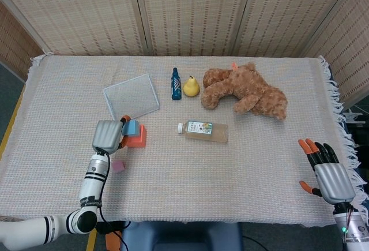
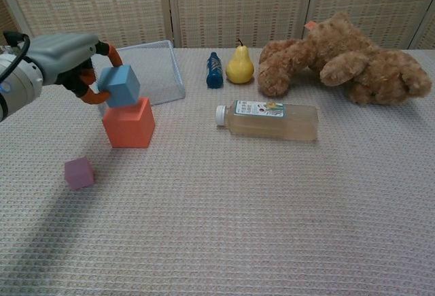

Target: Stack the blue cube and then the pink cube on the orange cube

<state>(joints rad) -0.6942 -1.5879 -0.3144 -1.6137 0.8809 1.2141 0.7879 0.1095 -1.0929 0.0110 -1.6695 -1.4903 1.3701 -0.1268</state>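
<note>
Blue cube [image 2: 120, 86]: small, probably light and rigid, smooth-faced, pinched on opposite side faces by the left hand [image 2: 66, 56], tilted over the orange cube [image 2: 128, 123] beneath the fingers; right hand [image 1: 328, 174] spread, idle, holding nothing; pink cube [image 2: 79, 173] lies apart.

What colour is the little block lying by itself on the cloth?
Pink; the pink cube shows best in the chest view.

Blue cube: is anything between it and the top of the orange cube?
Nothing visible. The left hand holds the blue cube right over the orange cube, whose top is bare; the pink cube lies apart on the cloth.
</note>
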